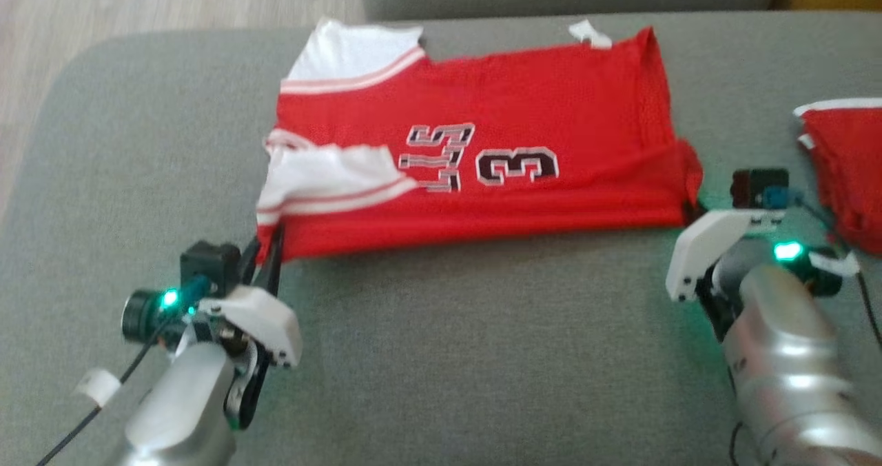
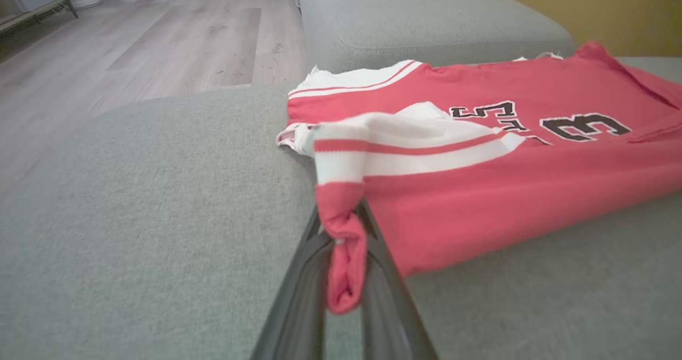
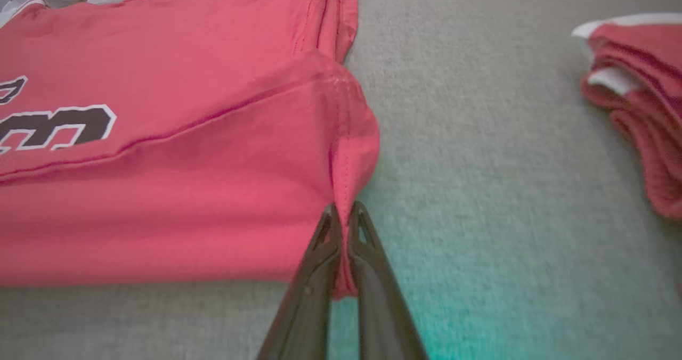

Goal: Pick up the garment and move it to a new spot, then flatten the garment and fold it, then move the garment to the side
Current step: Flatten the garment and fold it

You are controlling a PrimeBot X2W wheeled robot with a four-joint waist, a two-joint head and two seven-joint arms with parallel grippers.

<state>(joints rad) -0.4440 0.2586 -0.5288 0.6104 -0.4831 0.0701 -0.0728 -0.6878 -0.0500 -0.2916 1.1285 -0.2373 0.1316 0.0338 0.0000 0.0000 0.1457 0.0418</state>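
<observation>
Left claw (image 2: 341, 217), right claw (image 3: 344, 211) on garment (image 1: 510, 100)

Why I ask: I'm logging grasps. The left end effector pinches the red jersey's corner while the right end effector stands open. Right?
No: the right end effector is shut on the red jersey's other corner, as the right wrist view shows. The left end effector does pinch its corner.
</observation>
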